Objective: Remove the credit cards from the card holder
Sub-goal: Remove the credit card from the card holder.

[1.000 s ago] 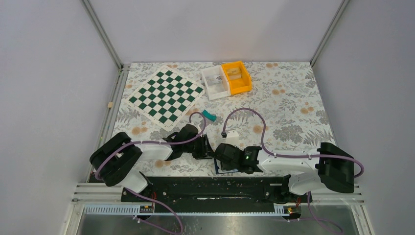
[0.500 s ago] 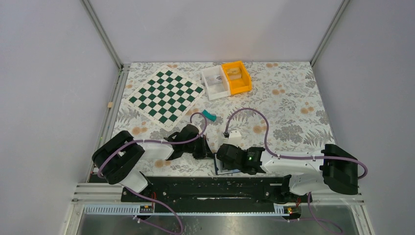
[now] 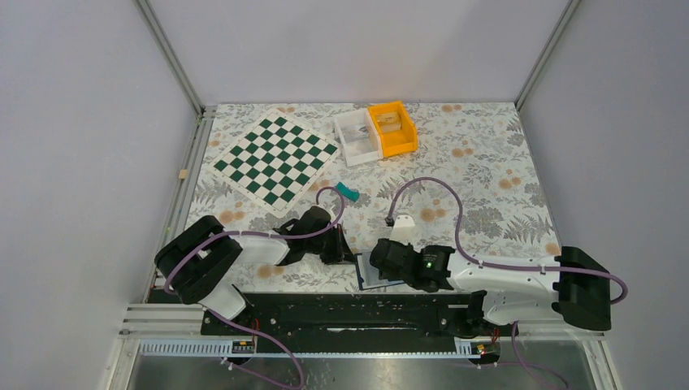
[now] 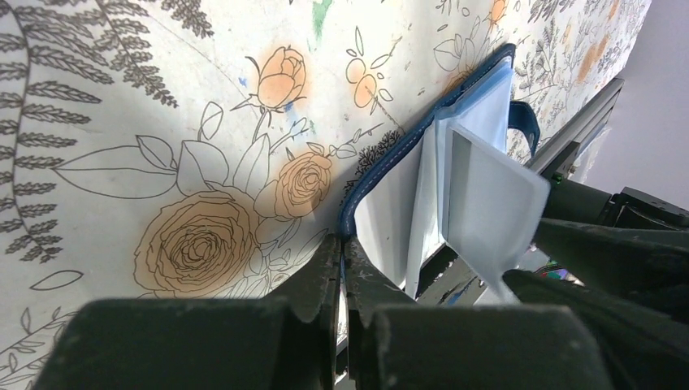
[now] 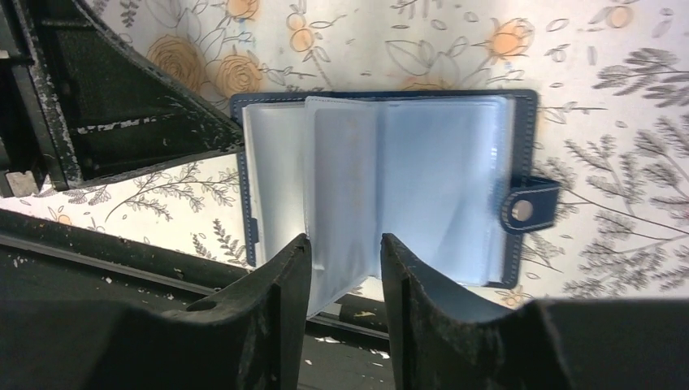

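At the near edge of the surface (image 3: pixel 487 179), between the two hands, the card holder (image 3: pixel 375 276) lies spread open, inner side up. Its long axis runs left to right across the right wrist view. The fold line runs straight away from the right hand (image 5: pixel 345 272). The snap tab (image 5: pixel 530 210) projects from the right-hand cover.

Left hand (image 4: pixel 342 253): closed, fingertips pinched on the stitched edge of the left cover. Treat this hand as about to let go.

Right hand: part open. One finger stands on each side of a raised pale leaf (image 5: pixel 341 179) near the fold, at its near end. You cannot tell from these views whether the fingers press the leaf. Nor can you tell whether it is one of the credit cards or a clear sleeve. No card lies free on the surface.

The right hand is the nearer one to the leaves, which lie directly ahead of its fingers. Judge the coming move as going right, away from the fold and over the right-hand cover, with the left hand letting go of the cover.

Markings: no brand, label or legible writing shows on the card holder, the leaves or the tab. The stud is plain.
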Controlling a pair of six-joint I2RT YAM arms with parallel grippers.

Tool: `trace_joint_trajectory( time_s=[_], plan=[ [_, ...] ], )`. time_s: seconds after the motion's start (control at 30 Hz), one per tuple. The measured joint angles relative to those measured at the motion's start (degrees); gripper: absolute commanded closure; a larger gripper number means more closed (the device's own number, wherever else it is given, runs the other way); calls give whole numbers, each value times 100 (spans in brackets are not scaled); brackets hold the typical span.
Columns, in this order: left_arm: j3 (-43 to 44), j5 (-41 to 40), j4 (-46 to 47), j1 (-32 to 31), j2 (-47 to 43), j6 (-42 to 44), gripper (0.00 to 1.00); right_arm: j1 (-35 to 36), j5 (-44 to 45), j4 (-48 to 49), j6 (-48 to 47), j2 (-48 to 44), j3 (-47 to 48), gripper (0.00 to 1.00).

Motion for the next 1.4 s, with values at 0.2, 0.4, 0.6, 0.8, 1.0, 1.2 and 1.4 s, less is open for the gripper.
trace_joint_trajectory(
  time_s=[0.2, 0.4, 0.6, 0.8, 1.0, 1.2, 1.4],
  plan=[
    [0, -4, -28, 0, 4, 2, 92, -20, 354, -761, 444, -538, -92, 52],
    [101, -46, -363, 0, -116, 109, 82, -173, 487, -1591, 896, -881, -219, 52],
    [345, -251, -1014, -11, -990, 254, 76, -229, 498, -1843, 745, -1545, -203, 55],
    [610, -428, -1128, -264, -1530, 225, 76, -1060, -105, -992, -98, -1978, -435, 62],
    [634, -435, -741, -656, -1399, -66, 75, -1663, -1305, 44, -595, -2109, -1051, 63],
    [632, -317, -37, -776, -739, -367, 76, -2037, -2122, 872, -514, -1908, -1700, 63],
    [608, -166, 457, -826, 205, -629, 74, -2363, -2332, 1360, -2, -1757, -2127, 63]
  ],
)
